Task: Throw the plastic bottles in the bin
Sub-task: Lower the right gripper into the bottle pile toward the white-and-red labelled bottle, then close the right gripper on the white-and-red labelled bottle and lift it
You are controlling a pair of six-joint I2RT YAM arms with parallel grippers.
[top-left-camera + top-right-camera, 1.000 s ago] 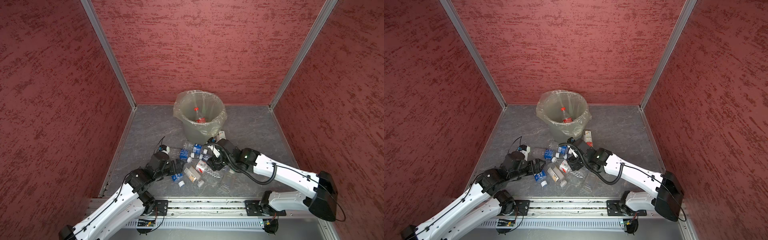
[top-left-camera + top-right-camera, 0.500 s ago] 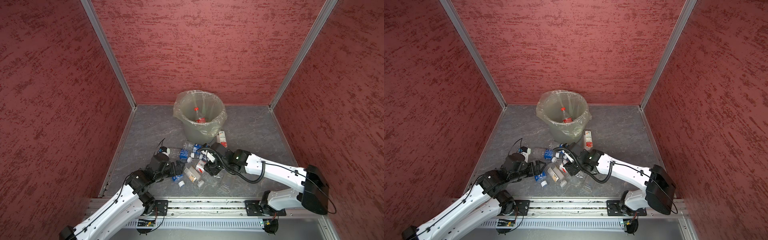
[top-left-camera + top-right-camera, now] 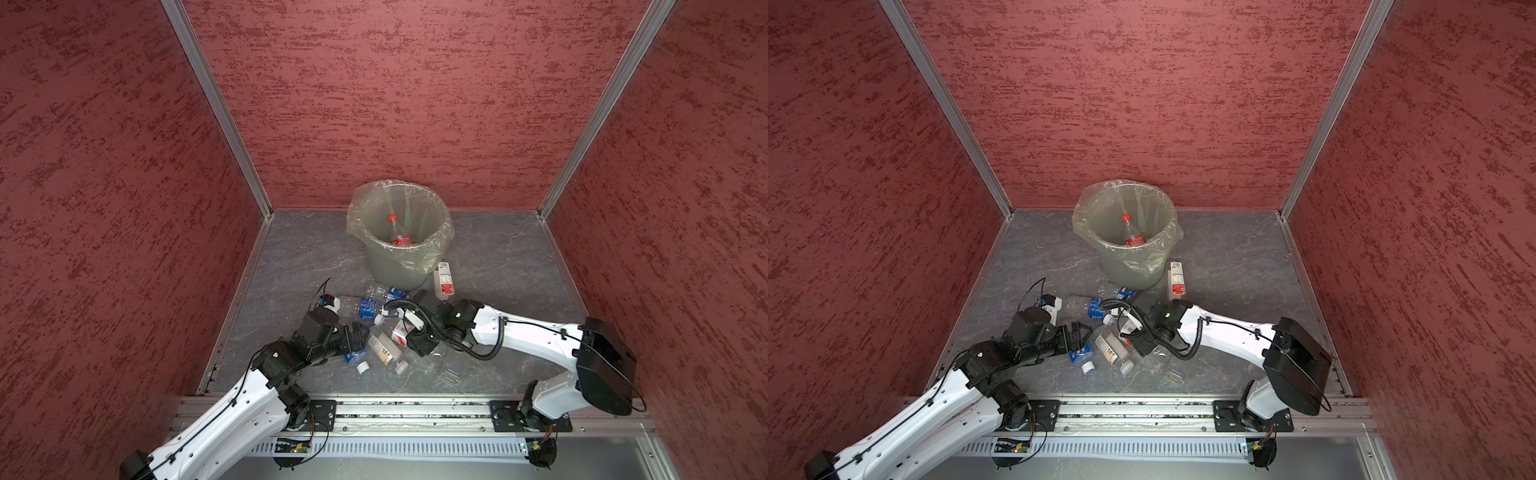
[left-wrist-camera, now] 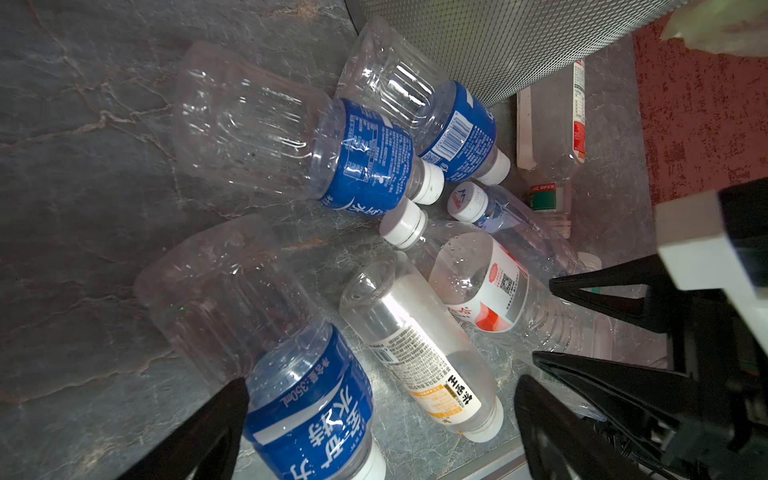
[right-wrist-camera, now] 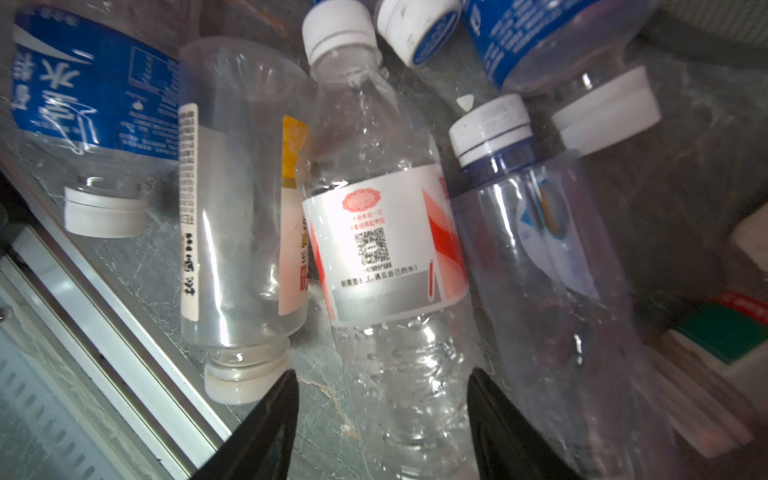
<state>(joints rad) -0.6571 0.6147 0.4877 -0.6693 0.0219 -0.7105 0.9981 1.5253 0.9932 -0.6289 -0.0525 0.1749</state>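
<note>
The grey-green bin stands at the back with a red-capped bottle inside. Several plastic bottles lie in a pile in front of it. My right gripper straddles the lower body of a clear bottle with a red-and-white label; floor shows between one finger and the bottle, so it stands open. My left gripper is wide open over a blue-label bottle and a yellow-label bottle.
Two more blue-label bottles lie near the bin's foot. A red-and-white bottle rests beside the bin. A blue-tinted bottle touches the straddled one. A metal rail runs along the front; red walls enclose three sides.
My right gripper has come forward and down onto the pile, and its jaws have narrowed around the red-and-white bottle. The left arm has hardly moved.
</note>
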